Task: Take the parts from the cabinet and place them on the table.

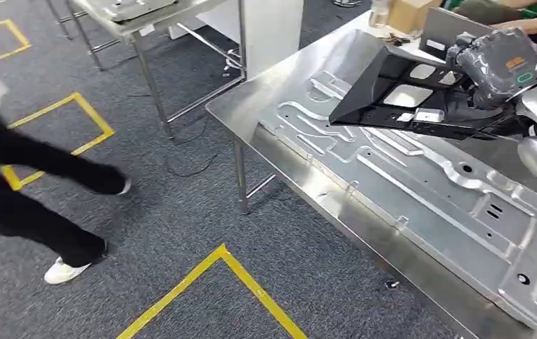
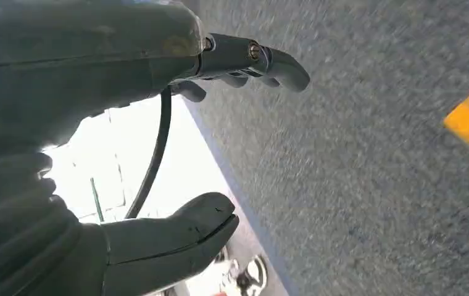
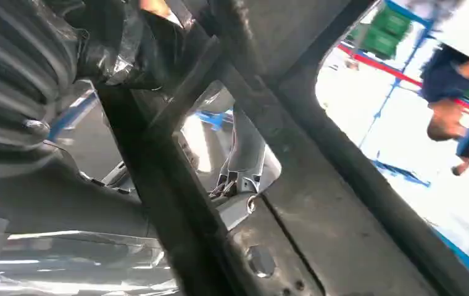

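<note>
A black frame-like part (image 1: 400, 95) with several cut-out windows hangs tilted above the steel table (image 1: 251, 106) at the upper right. My right hand (image 1: 495, 67) grips it at its right end. In the right wrist view the part's dark bars (image 3: 294, 154) cross close in front of the hand (image 3: 28, 74). A large pressed sheet-metal panel (image 1: 421, 187) lies flat on the table under the black part. My left hand (image 2: 176, 154) hangs over grey carpet with its fingers (image 2: 244, 58) and thumb apart and nothing in it.
A person in black trousers and white shoes (image 1: 64, 270) walks at the left on the grey carpet. Yellow tape lines (image 1: 216, 272) mark the floor. A second steel table (image 1: 145, 18) stands at the back. Another person's arm (image 1: 527, 21) and a cardboard box (image 1: 410, 13) are at the table's far end.
</note>
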Robot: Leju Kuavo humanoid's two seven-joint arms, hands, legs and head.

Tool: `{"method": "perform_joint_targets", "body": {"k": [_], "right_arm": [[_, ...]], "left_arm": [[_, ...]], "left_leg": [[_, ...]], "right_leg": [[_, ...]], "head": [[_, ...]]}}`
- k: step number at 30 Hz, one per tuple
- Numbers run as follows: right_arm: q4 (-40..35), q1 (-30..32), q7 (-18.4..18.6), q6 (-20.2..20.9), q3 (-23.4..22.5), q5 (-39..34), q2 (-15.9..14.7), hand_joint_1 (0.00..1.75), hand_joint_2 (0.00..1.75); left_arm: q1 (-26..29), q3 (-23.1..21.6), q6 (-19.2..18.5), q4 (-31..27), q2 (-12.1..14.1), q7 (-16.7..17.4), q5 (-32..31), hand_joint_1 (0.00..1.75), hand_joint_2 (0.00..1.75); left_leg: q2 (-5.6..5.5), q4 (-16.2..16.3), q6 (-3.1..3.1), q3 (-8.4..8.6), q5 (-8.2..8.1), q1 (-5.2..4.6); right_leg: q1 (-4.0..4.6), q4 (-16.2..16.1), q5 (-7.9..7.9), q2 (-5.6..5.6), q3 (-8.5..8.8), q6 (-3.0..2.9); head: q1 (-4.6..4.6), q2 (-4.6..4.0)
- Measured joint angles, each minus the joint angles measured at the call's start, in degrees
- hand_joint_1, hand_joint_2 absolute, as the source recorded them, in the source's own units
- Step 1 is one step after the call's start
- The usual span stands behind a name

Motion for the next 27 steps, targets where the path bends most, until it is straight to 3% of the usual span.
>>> {"method": "perform_joint_targets", "body": {"k": [3, 4, 5, 6, 7, 9, 10, 11, 12, 13, 14, 15, 16, 17, 19, 20, 21, 22, 23, 24, 25, 26, 27], "right_arm": [[0.8, 0.5, 0.0, 0.5, 0.1, 0.0, -0.3, 1.75, 1.75], [1.1, 0.6, 0.1, 0.5, 0.1, 0.0, -0.9, 1.75, 1.75], [1.4, 1.2, 0.2, 0.4, -0.2, -0.1, -1.6, 1.75, 1.75], [1.8, 0.8, 0.3, 0.5, -0.4, -0.2, -1.9, 1.75, 1.75], [2.4, 0.6, 0.6, 0.3, -0.4, -0.3, -1.8, 1.75, 1.75], [3.2, 1.2, 0.7, 0.5, -0.2, -0.3, -1.7, 1.75, 1.75], [3.6, 1.7, 0.8, 0.5, -0.1, -0.3, -1.7, 1.75, 1.75], [4.0, 2.0, 0.8, 0.5, -0.1, -0.3, -1.6, 1.75, 1.75], [4.4, 2.1, 0.8, 0.6, -0.1, -0.3, -1.6, 1.75, 1.75], [4.5, 2.1, 0.8, 0.6, -0.1, -0.3, -1.7, 1.75, 1.75], [4.7, 2.1, 0.8, 0.5, -0.2, -0.3, -1.7, 1.75, 1.75], [4.9, 2.0, 0.9, 0.5, -0.2, -0.3, -1.6, 1.75, 1.75], [5.0, 2.1, 0.8, 0.5, -0.2, -0.3, -1.6, 1.75, 1.75], [5.2, 2.3, 0.9, 0.6, -0.2, -0.3, -1.6, 1.75, 1.75], [5.4, 2.3, 0.8, 0.6, -0.3, -0.3, -1.7, 1.75, 1.75], [5.5, 2.3, 0.8, 0.6, -0.3, -0.3, -1.8, 1.75, 1.75], [5.6, 2.2, 0.9, 0.6, -0.4, -0.3, -1.9, 1.75, 1.75], [5.7, 2.0, 0.9, 0.6, -0.4, -0.3, -1.9, 1.75, 1.75], [5.7, 2.1, 0.8, 0.6, -0.3, -0.3, -1.7, 1.75, 1.75], [5.9, 2.3, 0.7, 0.7, -0.2, -0.3, -1.4, 1.75, 1.75], [6.2, 2.5, 0.7, 0.8, 0.0, -0.3, -1.2, 1.75, 1.75], [6.9, 2.7, 1.0, 1.1, 0.2, 0.0, -0.7, 1.75, 1.75], [7.8, 3.0, 1.4, 1.2, 0.2, 0.7, -0.4, 1.75, 1.75]], "left_arm": [[-0.1, 0.0, 0.0, 0.0, 0.0, -0.1, -0.3, 0.00, 1.75], [-0.2, 0.0, 0.0, 0.0, 0.0, -0.2, -0.3, 0.00, 1.75], [-0.2, 0.0, 0.0, 0.0, -0.3, -0.2, -0.3, 0.00, 1.75], [-0.2, 0.0, 0.0, 0.0, -0.2, -0.2, -0.3, 0.00, 1.75], [-0.1, 0.0, -0.1, 0.0, -0.2, -0.3, -0.3, 0.00, 1.75], [0.1, 0.0, -0.2, 0.0, -0.2, -0.3, -0.5, 0.00, 1.75], [0.1, 0.0, -0.2, 0.0, -0.2, -0.3, -0.5, 0.00, 1.75], [0.0, 0.0, -0.2, 0.0, -0.2, -0.3, -0.5, 0.00, 1.75], [0.0, 0.0, -0.2, 0.0, -0.2, -0.3, -0.5, 0.00, 1.75], [0.0, 0.0, -0.2, 0.0, -0.3, -0.3, -0.5, 0.00, 1.75], [0.0, 0.0, -0.2, 0.0, -0.3, -0.3, -0.5, 0.00, 1.75], [0.0, 0.1, -0.2, 0.0, -0.2, -0.3, -0.5, 0.00, 1.75], [0.0, 0.1, -0.2, 0.0, -0.1, -0.3, -0.5, 0.00, 1.75], [-0.1, 0.1, -0.2, 0.0, -0.2, -0.3, -0.5, 0.00, 1.75], [-0.3, 0.1, -0.2, 0.0, -0.2, -0.4, -0.5, 0.00, 1.75], [-0.4, 0.1, -0.3, 0.0, -0.2, -0.4, -0.5, 0.00, 1.75], [-0.3, 0.1, -0.3, 0.0, -0.2, -0.4, -0.5, 0.00, 1.75], [-0.2, 0.1, -0.3, 0.0, -0.2, -0.4, -0.5, 0.00, 1.75], [-0.2, 0.1, -0.3, 0.0, -0.2, -0.4, -0.5, 0.00, 1.75], [-0.1, 0.1, -0.3, 0.0, -0.2, -0.4, -0.6, 0.00, 1.75], [-0.1, 0.1, -0.4, 0.0, -0.2, -0.5, -0.6, 0.00, 1.75], [-0.1, 0.3, -0.6, 0.0, -0.2, -0.7, -0.5, 0.00, 1.75], [-0.1, 0.5, -0.9, 0.0, -0.2, -1.0, -0.5, 0.00, 1.75]], "left_leg": [[2.19, -0.6, -0.06, 0.69, 0.21, -0.45], [2.91, -1.6, 0.17, 1.07, 0.61, -0.35], [3.69, -3.0, 0.16, 1.63, 1.32, 0.02], [4.36, -3.8, 0.39, 2.12, 1.48, 0.02], [5.02, -4.0, 0.55, 2.36, 1.66, 0.04], [6.55, -4.0, 0.48, 2.42, 1.34, 0.05], [7.35, -3.9, 0.47, 2.43, 1.19, 0.09], [8.00, -3.7, 0.28, 2.44, 1.03, 0.16], [8.72, -3.4, 0.03, 2.42, 0.68, 0.28], [9.39, -3.0, -0.23, 2.47, 0.31, 0.48], [9.98, -2.3, -0.61, 2.53, -0.23, 0.55], [10.53, -2.1, -1.16, 2.49, -0.64, 0.33], [10.94, -1.4, -1.59, 2.56, -1.09, 0.14], [11.40, -1.6, -1.78, 2.74, -1.19, 0.12], [12.72, -1.8, -2.33, 3.33, -1.48, 0.01], [12.82, -1.4, -2.90, 3.20, -1.92, 0.02], [9.63, 0.7, -3.12, 2.57, -3.30, 0.51], [7.77, 4.1, -3.04, 0.95, -5.39, 0.63], [6.70, 8.8, -3.01, -1.45, -7.66, 0.68], [6.25, 13.2, -2.99, -3.74, -9.39, 0.67], [6.11, 16.1, -2.95, -5.48, -9.95, 0.66], [6.09, 16.5, -2.78, -6.03, -9.20, 0.66], [6.04, 14.4, -2.52, -5.45, -7.35, 0.66]], "right_leg": [[-0.84, -0.4, 0.40, 2.07, -0.24, 1.15], [-0.51, -0.8, 0.63, 2.75, -0.21, 1.70], [-0.83, -0.5, 0.33, 1.10, -0.14, 1.55], [-0.27, 0.7, -0.80, -2.33, -0.77, 1.82], [-0.27, 3.8, -2.80, -4.21, -2.26, 2.23], [-0.83, 12.2, -6.41, -5.33, -6.35, 3.06], [-1.18, 14.7, -6.72, -5.52, -7.72, 3.40], [-1.45, 14.3, -5.73, -5.72, -7.60, 3.72], [-1.70, 11.3, -3.61, -6.04, -6.14, 4.06], [-1.81, 6.6, -1.14, -6.61, -3.56, 4.36], [-1.87, 1.1, 1.20, -8.40, -0.47, 4.69], [-1.18, -0.3, 0.17, -10.11, 0.23, 4.24], [-1.05, -0.9, 0.72, -9.15, 0.11, 3.30], [-1.03, -0.5, 0.50, -8.63, -0.05, 2.73], [-0.99, -0.4, 0.41, -7.17, -0.30, 2.07], [-1.47, -0.6, 0.52, -6.75, -0.01, 1.56], [-1.49, -0.6, 0.51, -6.16, 0.07, 1.17], [-1.41, -0.6, 0.51, -6.15, 0.06, 0.69], [-1.27, -0.6, 0.47, -5.80, 0.04, 0.43], [-1.16, -0.6, 0.44, -5.28, -0.01, 0.29], [-1.00, -0.6, 0.42, -4.86, -0.02, 0.26], [-0.88, -0.6, 0.42, -4.48, 0.02, 0.26], [-0.80, -0.5, 0.41, -4.16, 0.06, 0.26]], "head": [[-0.04, 0.00], [-0.04, 0.00], [0.00, 0.00], [0.04, 0.00], [0.02, 0.00], [0.05, 0.00], [0.00, 0.00], [0.02, 0.00], [0.00, 0.00], [0.00, 0.00], [0.04, 0.00], [0.00, 0.00], [0.02, 0.00], [-0.02, 0.00], [-0.02, 0.00], [-0.04, 0.00], [0.00, 0.00], [-0.05, 0.00], [-0.02, 0.00], [-0.04, 0.00], [-0.04, 0.00], [-0.02, 0.00], [-0.04, 0.00]]}}
